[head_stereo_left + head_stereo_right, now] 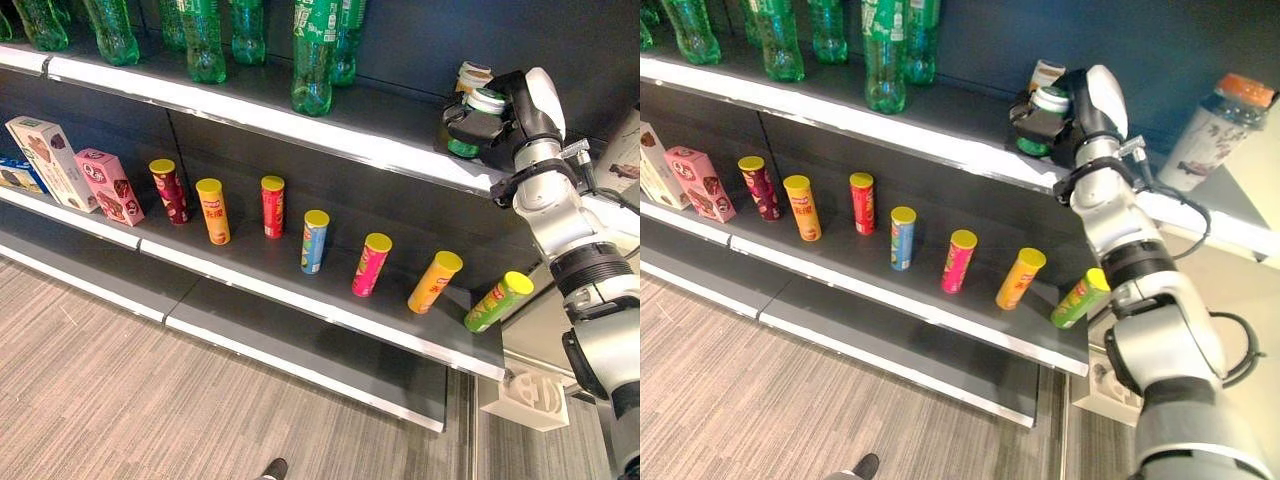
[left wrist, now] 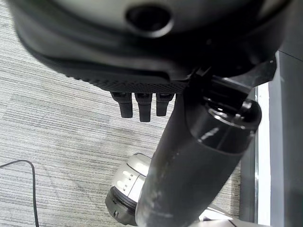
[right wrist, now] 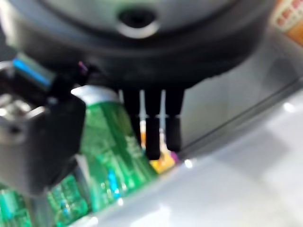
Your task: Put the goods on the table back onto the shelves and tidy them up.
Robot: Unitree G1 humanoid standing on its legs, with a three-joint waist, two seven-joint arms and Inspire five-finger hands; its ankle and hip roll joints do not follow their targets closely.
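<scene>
My right hand [image 1: 1078, 112] is at the right end of the upper shelf [image 1: 300, 125], shut on a green bottle [image 1: 468, 128] with a white cap. The bottle is upright and low over the shelf board; I cannot tell if it touches. In the right wrist view the green bottle [image 3: 106, 146] sits between the thumb and the fingers [image 3: 154, 130]. Just behind it stands a bottle with an orange label [image 1: 471, 74]. My left hand [image 2: 142, 106] hangs over the grey floor with relaxed fingers and holds nothing.
Several green bottles [image 1: 312, 60] line the upper shelf to the left. A row of snack cans [image 1: 314, 240] and three boxes [image 1: 108, 185] stand on the middle shelf. An orange-capped bottle [image 1: 1215, 130] stands at the right. A person's shoe [image 1: 272, 468] shows on the floor.
</scene>
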